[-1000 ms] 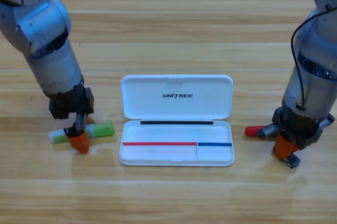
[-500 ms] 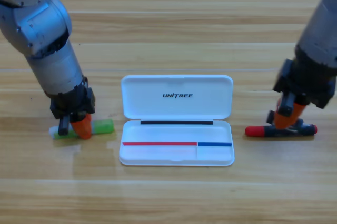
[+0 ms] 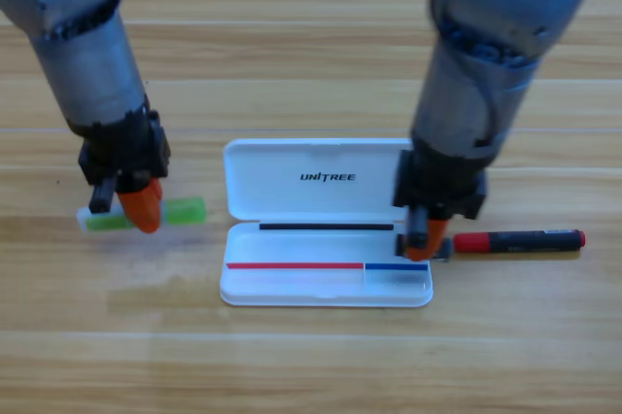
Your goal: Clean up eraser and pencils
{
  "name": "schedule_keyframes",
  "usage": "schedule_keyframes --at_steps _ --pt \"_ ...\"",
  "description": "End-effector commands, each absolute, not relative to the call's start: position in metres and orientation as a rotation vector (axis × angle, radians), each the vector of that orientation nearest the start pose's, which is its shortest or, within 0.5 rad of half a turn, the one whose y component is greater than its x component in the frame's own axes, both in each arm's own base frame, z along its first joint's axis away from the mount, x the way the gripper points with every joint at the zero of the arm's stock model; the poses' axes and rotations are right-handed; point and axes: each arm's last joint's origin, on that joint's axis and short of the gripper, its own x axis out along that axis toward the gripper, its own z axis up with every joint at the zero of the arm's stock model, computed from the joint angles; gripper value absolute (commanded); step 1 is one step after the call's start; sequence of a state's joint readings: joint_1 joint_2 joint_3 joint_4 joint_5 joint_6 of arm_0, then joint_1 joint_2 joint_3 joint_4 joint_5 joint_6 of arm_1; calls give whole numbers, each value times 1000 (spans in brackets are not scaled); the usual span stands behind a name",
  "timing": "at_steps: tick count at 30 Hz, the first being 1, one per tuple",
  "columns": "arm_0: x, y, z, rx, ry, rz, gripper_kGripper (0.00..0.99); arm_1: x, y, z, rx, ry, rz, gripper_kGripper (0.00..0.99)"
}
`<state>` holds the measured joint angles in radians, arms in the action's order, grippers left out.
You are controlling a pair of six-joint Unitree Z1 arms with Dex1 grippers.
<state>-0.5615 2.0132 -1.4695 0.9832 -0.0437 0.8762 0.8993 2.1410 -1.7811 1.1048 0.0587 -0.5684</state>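
**A:** Two things gripped right now? Near edge first: the white case (image 3: pixel 292 295) lies open, and the right gripper (image 3: pixel 424 244) hangs over its right end, clamped on the eraser (image 3: pixel 442 250)

**B:** Looks so. I'd lower it into the small pocket before releasing. The black pen (image 3: pixel 520 239) lies beside the case, and the left gripper (image 3: pixel 136 208) is pinching the green pencil (image 3: pixel 180 211)

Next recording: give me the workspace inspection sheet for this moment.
Surface: wooden table.
Job's things: green pencil is left of the open white case; black pencil with red ends lies right of the case; eraser not made out.
Clutter: nothing seen.
Grippers: left tool holds the green pencil up off the table; right tool is at the case's right edge, over the small compartment.
Cables: nothing seen.
Surroundings: nothing seen beyond the table.
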Motion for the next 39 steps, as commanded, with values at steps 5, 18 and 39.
schedule_keyframes --at_steps 5,18,39 --pt "298 -190 268 1062 1194 -1144 0 264 362 212 -1104 1229 1235 0" --pt "287 -182 285 1070 1182 -1134 0 268 369 191 -1112 1261 1239 0" --pt "284 -181 283 1066 1198 -1133 0 269 372 188 -1101 1259 1250 268"
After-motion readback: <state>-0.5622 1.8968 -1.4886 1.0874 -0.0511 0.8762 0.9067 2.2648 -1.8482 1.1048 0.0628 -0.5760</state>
